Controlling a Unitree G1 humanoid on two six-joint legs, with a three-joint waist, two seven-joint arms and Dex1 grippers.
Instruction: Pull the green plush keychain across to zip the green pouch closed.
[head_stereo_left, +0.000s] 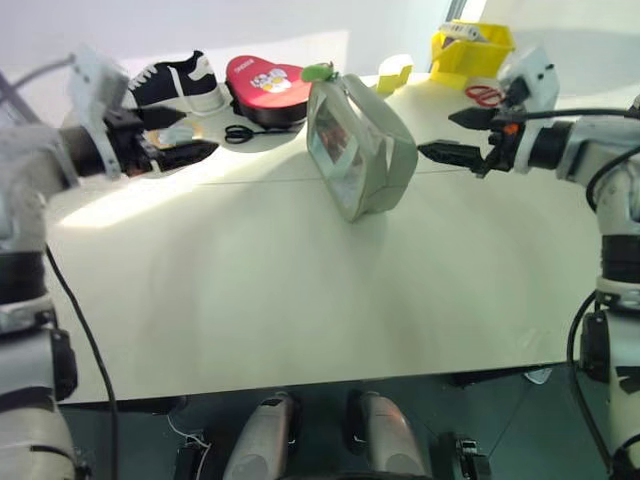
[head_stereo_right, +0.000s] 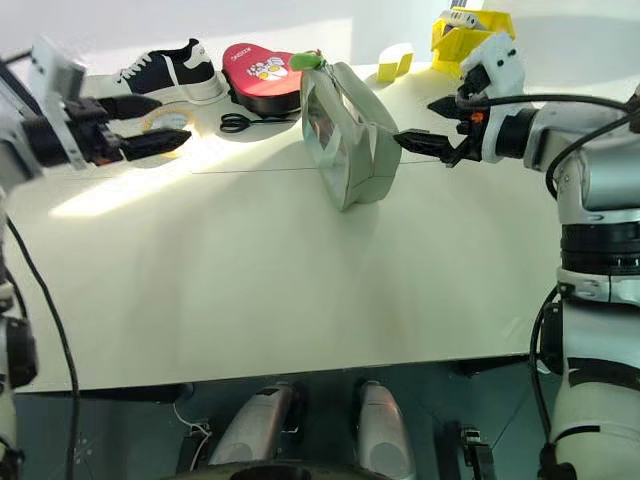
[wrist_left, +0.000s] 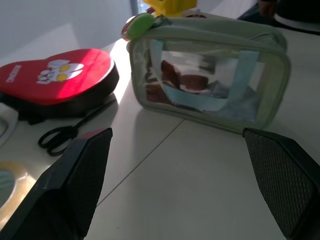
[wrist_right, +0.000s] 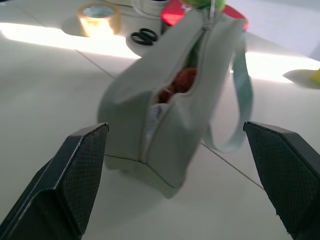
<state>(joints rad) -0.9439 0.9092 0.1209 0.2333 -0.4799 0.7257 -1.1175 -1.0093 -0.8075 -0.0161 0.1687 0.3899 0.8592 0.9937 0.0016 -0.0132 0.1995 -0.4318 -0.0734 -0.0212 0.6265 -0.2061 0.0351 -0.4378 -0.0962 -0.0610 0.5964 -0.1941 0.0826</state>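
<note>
The green pouch (head_stereo_left: 355, 150) stands upright at the table's middle back, its clear window showing red items and a mint strap (wrist_left: 240, 80). Along its top the zipper gapes, and red contents show through the gap (wrist_right: 182, 82). The green plush keychain (head_stereo_left: 318, 72) sits at the pouch's far top corner, also visible in the left wrist view (wrist_left: 140, 25). My left gripper (head_stereo_left: 195, 135) hovers open to the left of the pouch, well apart from it. On the pouch's right my right gripper (head_stereo_left: 437, 134) is open too, close to its end and holding nothing.
To the left of the pouch lie a red heart-shaped case (head_stereo_left: 265, 85), a black-and-white sneaker (head_stereo_left: 180, 85), black scissors (head_stereo_left: 238, 133) and a tape roll (wrist_right: 100, 17). A yellow bin (head_stereo_left: 470, 50), a yellow-green block (head_stereo_left: 395, 72) and red scissors (head_stereo_left: 485, 95) sit at the back right.
</note>
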